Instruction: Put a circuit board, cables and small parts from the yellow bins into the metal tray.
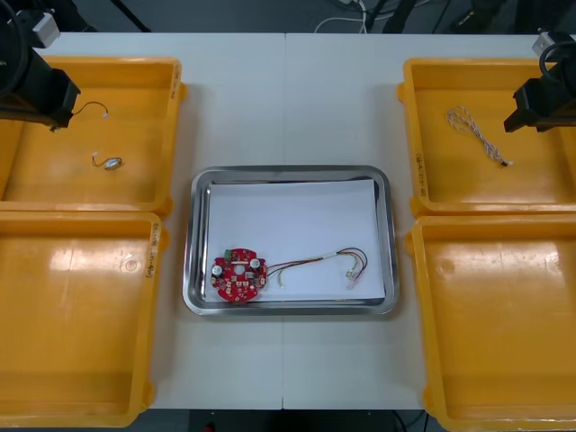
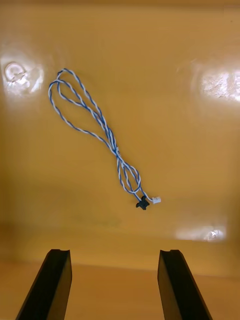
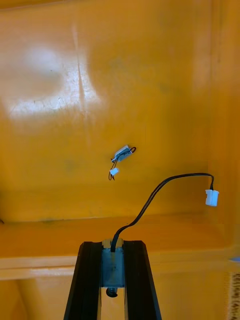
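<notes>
Black fingers of my left gripper (image 3: pixel 113 246) are closed on one end of the black cable (image 3: pixel 160 192). The piece pinched between them looks like a small metal part, though I cannot make it out well. From the fingers the cable rises and curves over to a white connector (image 3: pixel 211 197) at its free end, above the floor of the far left yellow bin (image 1: pixel 135 72). On that floor, apart from the cable and nearer the bin's middle, lies a small metal part (image 3: pixel 122 154) with short thin leads.

My right gripper (image 2: pixel 114 254) hangs over the far right yellow bin (image 1: pixel 423 81) with its fingers spread wide and nothing between them. The twisted blue and white cable (image 2: pixel 97 125) lies flat on that bin's floor ahead of the fingers, folded into long loops. Its dark and white end pieces are the part nearest my fingertips and do not touch them.

Between the bins, the metal tray (image 1: pixel 191 270) stands at the middle of the table (image 1: pixel 288 108), white inside. The round red circuit board (image 1: pixel 238 276) lies by the tray's near left corner. The red and yellow cable (image 1: pixel 315 261) runs from just beside the board toward the near right corner.
</notes>
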Robot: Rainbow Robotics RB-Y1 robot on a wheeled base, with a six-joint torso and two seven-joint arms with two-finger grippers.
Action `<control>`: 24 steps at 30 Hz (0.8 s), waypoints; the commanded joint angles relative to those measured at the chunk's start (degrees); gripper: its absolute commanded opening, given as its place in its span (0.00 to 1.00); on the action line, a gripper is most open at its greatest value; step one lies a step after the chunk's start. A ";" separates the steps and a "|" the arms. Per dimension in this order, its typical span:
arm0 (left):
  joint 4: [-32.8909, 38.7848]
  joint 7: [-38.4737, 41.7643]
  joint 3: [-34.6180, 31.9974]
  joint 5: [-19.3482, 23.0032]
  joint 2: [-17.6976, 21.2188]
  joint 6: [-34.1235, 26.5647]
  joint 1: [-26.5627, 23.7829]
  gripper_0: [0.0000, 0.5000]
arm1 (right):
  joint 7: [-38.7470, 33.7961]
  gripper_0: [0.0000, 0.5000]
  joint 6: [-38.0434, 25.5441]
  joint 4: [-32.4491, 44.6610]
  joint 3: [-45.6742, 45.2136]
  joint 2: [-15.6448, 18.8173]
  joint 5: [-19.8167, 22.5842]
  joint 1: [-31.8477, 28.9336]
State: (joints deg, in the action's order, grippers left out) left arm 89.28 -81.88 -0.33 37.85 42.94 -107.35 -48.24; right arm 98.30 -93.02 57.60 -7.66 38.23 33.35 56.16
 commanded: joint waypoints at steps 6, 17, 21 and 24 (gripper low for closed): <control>9.42 9.28 2.70 0.91 -1.72 -2.65 0.16 0.00 | 12.89 1.00 7.33 -8.73 -1.83 1.85 -0.66 6.59; 14.52 20.26 7.97 1.53 -4.88 -2.65 0.16 0.00 | 22.38 1.00 14.36 -13.83 -1.74 0.09 -0.66 7.30; 15.57 24.13 10.70 1.70 -6.02 -2.65 0.16 0.00 | 25.19 1.00 17.61 -16.73 -1.74 -0.53 -0.22 7.91; 16.19 26.86 12.98 1.79 -6.64 -1.90 0.16 0.00 | 25.89 1.00 19.28 -17.78 -1.74 -0.97 0.13 7.91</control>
State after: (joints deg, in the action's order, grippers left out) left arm 102.95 -59.65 10.07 39.13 37.61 -109.55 -48.23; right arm 121.34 -75.24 40.06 -7.67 37.92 33.23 60.77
